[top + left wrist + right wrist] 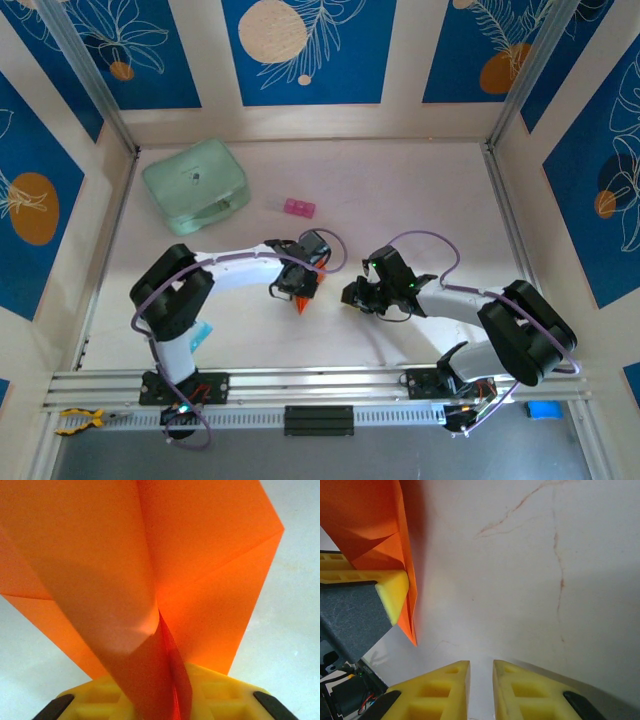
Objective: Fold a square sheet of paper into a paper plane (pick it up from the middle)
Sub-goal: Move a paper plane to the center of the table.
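Note:
The bright orange paper plane [301, 304] is a folded sheet with a centre crease and a pointed tip hanging toward the table. My left gripper [297, 288] is shut on it near table centre. In the left wrist view the plane [200, 555] spreads its two flaps wide above my left gripper [175, 702], whose yellow fingers [220, 687] pinch the crease. My right gripper [356, 294] hovers just right of it, a small gap apart. In the right wrist view my right gripper [481, 690] is open a narrow slit with nothing inside, and the plane [365, 520] hangs at upper left beside the left finger [392, 592].
A mint-green case [196, 185] lies at the back left and a small pink block [299, 208] sits behind the grippers. The aluminium rail [320, 385] runs along the near edge. Patterned walls [310, 50] enclose the white table [420, 200].

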